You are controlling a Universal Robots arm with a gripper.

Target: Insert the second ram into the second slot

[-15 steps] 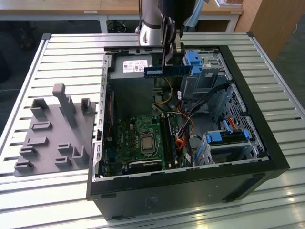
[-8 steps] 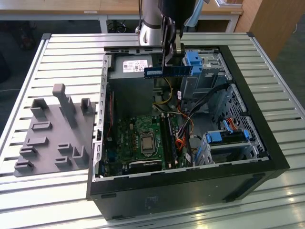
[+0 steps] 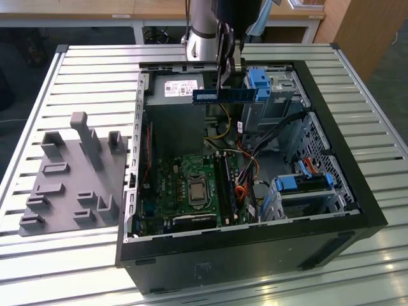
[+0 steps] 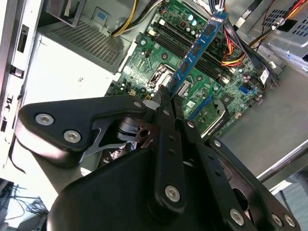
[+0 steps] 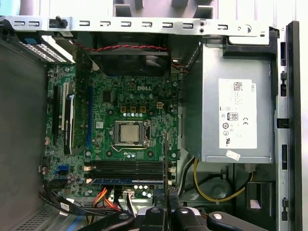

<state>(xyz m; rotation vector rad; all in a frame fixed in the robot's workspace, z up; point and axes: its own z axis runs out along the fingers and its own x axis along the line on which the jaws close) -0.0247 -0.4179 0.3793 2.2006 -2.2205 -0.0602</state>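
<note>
Sweeping the exterior view from its left, a grey fixture plate (image 3: 73,175) sits on the slatted counter (image 3: 83,70), well apart from the work. Next comes the open computer case (image 3: 255,255), with the motherboard (image 3: 185,185) flat in its bottom. On the board are the processor socket (image 3: 194,189) and, just to that view's right of it, the memory slots (image 3: 227,185). In the first wrist view one slot carries a blue stick (image 5: 127,181) that looks already seated, and the black slots beside it look free. Further right are orange cables (image 3: 241,191) and a blue drive-bay latch (image 3: 261,83).

My jaws are pinching the second ram (image 3: 207,96) about mid-length. I hold it in the air over the motherboard, near the slots.

The main risk, as I judge it, is a bad line-up. If the stick comes down skewed or off-centre, its contact edge would land on a slot wall or on the seated stick next door. The cables lie near the slots and could snag a corner. Only a narrow pinch holds the stick, so any sideways knock could twist it in my grip.

The stick stands on edge, flat faces upright, with its long axis level and running across the exterior view from left to right. In the second wrist view that axis (image 4: 197,48) crosses the slots' line instead of following it.
</note>
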